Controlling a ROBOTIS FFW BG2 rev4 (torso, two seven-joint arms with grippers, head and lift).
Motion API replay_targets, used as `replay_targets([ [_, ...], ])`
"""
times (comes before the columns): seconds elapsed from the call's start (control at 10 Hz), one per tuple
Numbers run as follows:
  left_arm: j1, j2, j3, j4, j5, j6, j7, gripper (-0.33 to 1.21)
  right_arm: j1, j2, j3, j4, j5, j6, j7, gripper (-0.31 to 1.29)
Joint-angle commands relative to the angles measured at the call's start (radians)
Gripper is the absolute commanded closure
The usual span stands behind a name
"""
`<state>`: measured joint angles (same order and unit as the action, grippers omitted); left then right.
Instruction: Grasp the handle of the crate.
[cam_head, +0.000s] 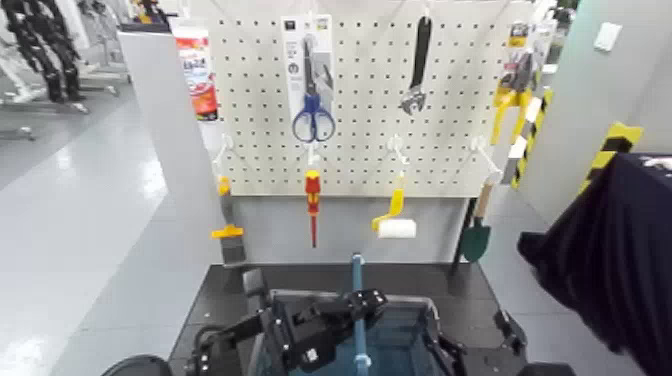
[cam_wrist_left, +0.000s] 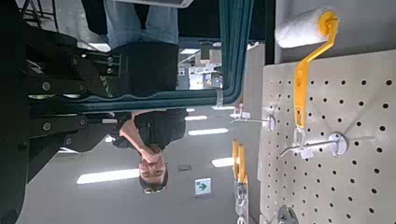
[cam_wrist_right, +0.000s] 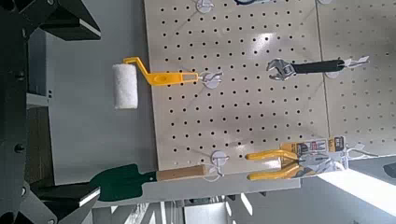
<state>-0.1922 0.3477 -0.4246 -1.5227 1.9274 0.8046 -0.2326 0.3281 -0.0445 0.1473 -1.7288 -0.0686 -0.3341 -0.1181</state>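
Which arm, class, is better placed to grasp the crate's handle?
Left. The left gripper already sits at the upright blue handle above the crate; the right gripper sits low beside the crate's rim.

Crate (cam_head: 405, 345): grey-blue, before me, below pegboard. Handle (cam_head: 357, 300): slim blue bar, raised upright over its middle.

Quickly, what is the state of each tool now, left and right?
Left tool: closed on the handle of the crate.
Right tool: low at the crate's right side; open.
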Motion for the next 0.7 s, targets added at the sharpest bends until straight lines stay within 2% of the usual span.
replay_targets([
  [0.1, 0.039, -0.001, 0.013, -0.067, 0.019, -0.004, 0.012, 1.16, 0.0, 0.0, 0.0, -0.002, 0.006, 0.001, 0.0, 0.14],
  [0.7, 0.059, -0.003, 0.018, -0.071, 0.031, 0.001, 0.013, 1.16, 0.0, 0.002, 0.0, -0.003, 0.01, 0.009, 0.002, 0.14],
])
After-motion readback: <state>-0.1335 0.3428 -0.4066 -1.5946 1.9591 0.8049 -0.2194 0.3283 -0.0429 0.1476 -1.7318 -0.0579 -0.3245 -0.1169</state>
